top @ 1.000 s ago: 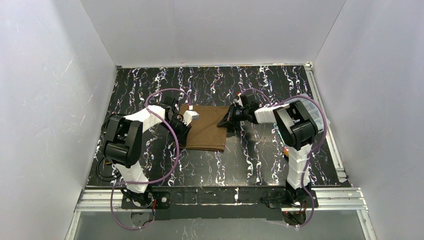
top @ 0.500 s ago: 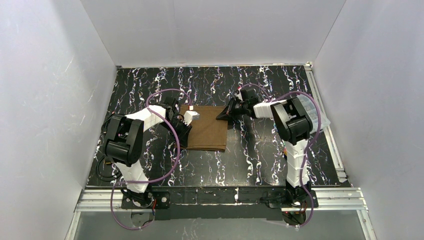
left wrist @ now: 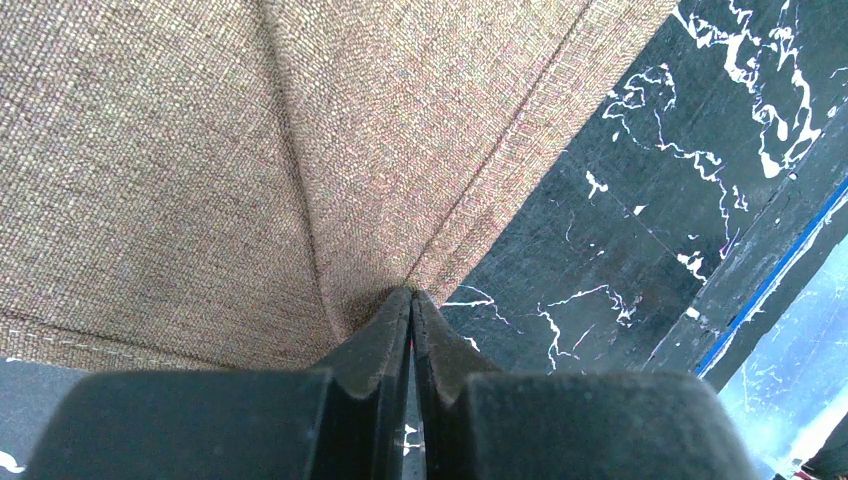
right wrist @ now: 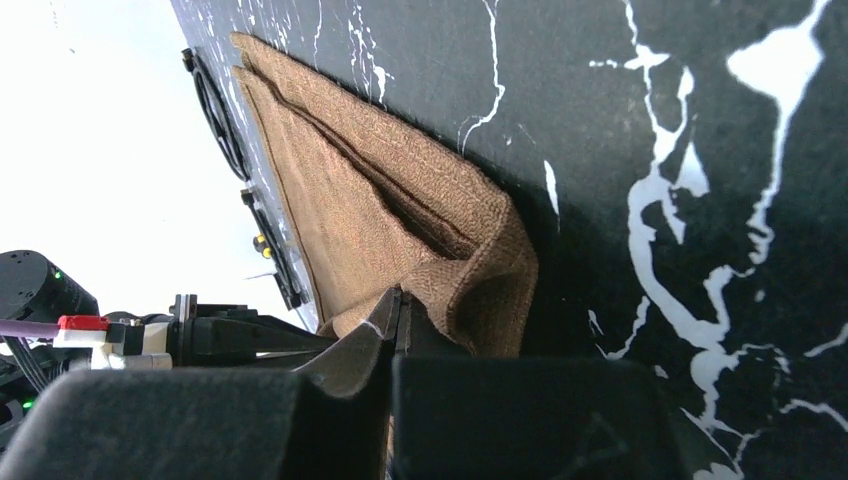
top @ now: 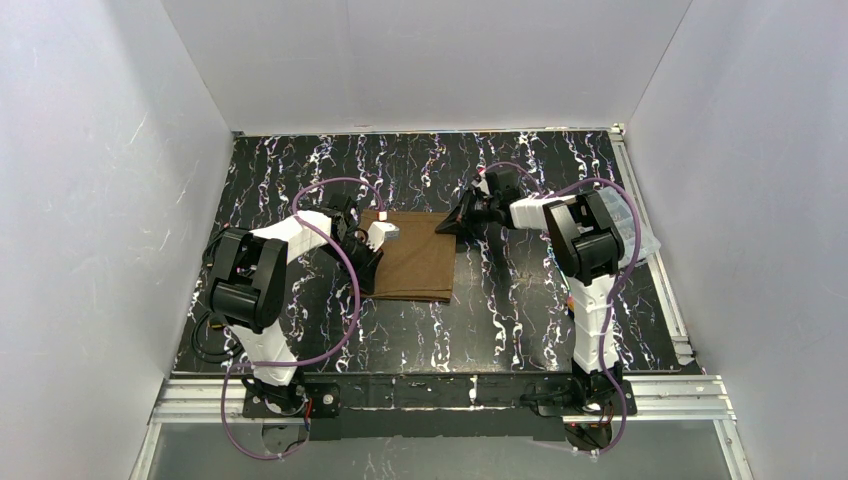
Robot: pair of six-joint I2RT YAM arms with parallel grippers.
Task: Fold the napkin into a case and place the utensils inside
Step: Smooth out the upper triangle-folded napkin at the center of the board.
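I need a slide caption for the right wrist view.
Right gripper, jaws shut on a corner of the brown napkin, above the black marbled table.

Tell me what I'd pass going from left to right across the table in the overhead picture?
The left arm → left fingers, pinching the cloth's left side → brown cloth → right fingers, pinching its far right corner → right arm → clear plastic box.

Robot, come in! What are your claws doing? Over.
Left claw shut on napkin corner. Right claw shut on another corner. Nothing blocking.
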